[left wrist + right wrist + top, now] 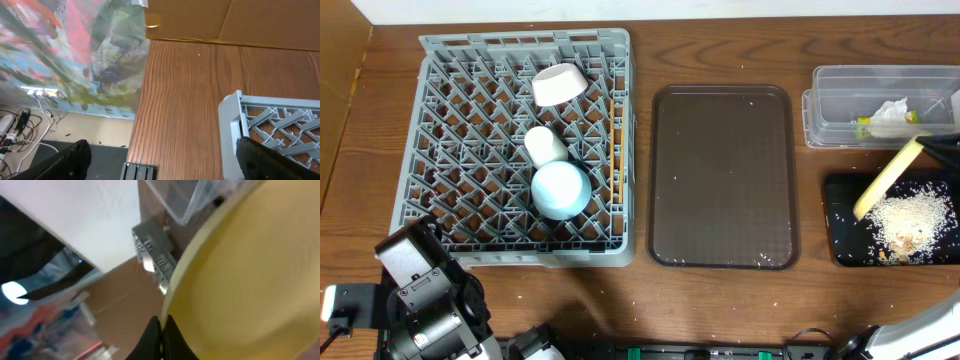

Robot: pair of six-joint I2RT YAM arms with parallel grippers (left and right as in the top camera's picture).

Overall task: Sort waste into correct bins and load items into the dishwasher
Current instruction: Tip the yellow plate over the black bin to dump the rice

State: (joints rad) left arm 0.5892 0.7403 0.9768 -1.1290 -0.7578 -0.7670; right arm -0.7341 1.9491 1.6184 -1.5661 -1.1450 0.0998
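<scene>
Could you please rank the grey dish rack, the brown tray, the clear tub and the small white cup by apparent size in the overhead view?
Largest to smallest:
grey dish rack
brown tray
clear tub
small white cup

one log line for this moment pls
right hand: shut on yellow plate | plate: tilted over black tray | crumbs: on tray | left hand: open

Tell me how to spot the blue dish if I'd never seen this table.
Find the big grey rack on the table's left. Three dishes sit in a line down its middle; the blue dish is the lowest one in the overhead view. The bowl and cup above it are white.
</scene>
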